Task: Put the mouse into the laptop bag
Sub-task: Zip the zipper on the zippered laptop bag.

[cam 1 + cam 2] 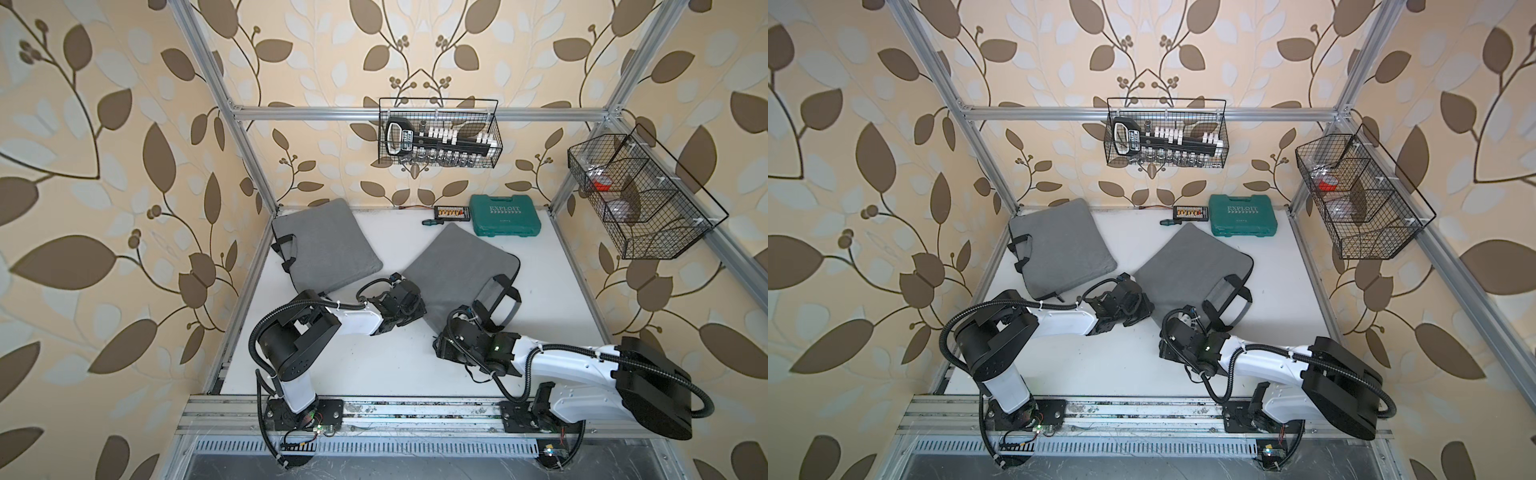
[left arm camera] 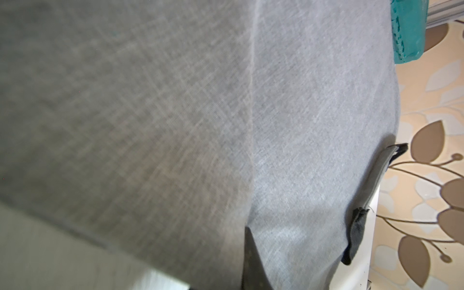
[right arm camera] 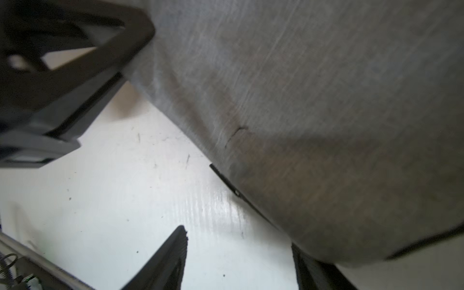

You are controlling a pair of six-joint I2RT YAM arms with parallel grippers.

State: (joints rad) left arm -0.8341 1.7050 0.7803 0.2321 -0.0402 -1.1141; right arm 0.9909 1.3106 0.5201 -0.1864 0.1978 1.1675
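My left tool (image 1: pixel 411 307) sits at the near corner of the gray laptop bag (image 1: pixel 453 262) and is clamped on its cloth. In the left wrist view only one dark finger (image 2: pixel 251 258) shows, with a crease running away from its tip and the cloth covering the rest. My right tool (image 3: pixel 238 237) hovers low over the white tabletop (image 1: pixel 374 365), just beside the same bag's edge. Its fingers stand apart with bare tabletop between them, and the bag's looped handle (image 1: pixel 498 295) is just beyond it. A second gray bag (image 1: pixel 324 241) lies flat beyond my left tool, farther left. I cannot see the mouse in any view.
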